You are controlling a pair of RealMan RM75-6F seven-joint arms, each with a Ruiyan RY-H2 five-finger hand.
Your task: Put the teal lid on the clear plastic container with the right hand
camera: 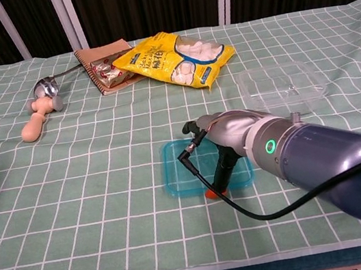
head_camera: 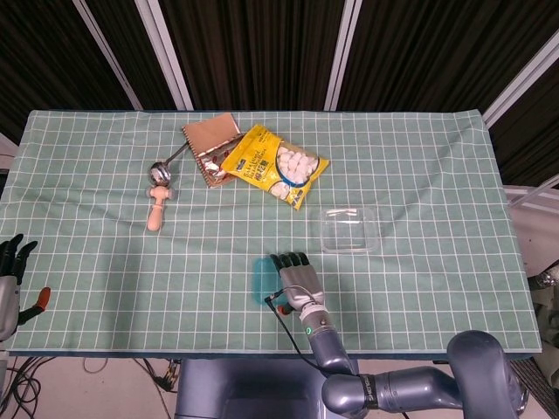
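Head view gives me the whole surface (head_camera: 105, 262), draped in a green checked cloth, and from here I work down in size. My right arm (camera: 338, 164) comes in from the near edge, grey and bulky in the chest view. The yellow snack bag (head_camera: 273, 166) lies toward the far side, overlapping a brown packet (head_camera: 211, 140) on its left. The clear plastic container (head_camera: 349, 230) sits open and upright, right of centre, apart from everything else. The teal lid (camera: 187, 172) lies flat on the cloth near the front edge, left of and nearer than the container — the two are well apart.

My right hand (head_camera: 295, 278) is over the lid, palm down; in the head view the fingers (head_camera: 288, 260) lie side by side, extended away from me, covering most of the lid so only its left strip shows. In the chest view a dark thumb with an orange tip reaches down to the lid's near edge, but I cannot tell whether the hand is actually gripping it or only resting on it.

A metal ladle (head_camera: 158, 197) and a separate wooden mallet lie at the left, near the packet. My left hand (head_camera: 10, 262) sits off the surface at the far left edge — fingers apart, holding nothing.
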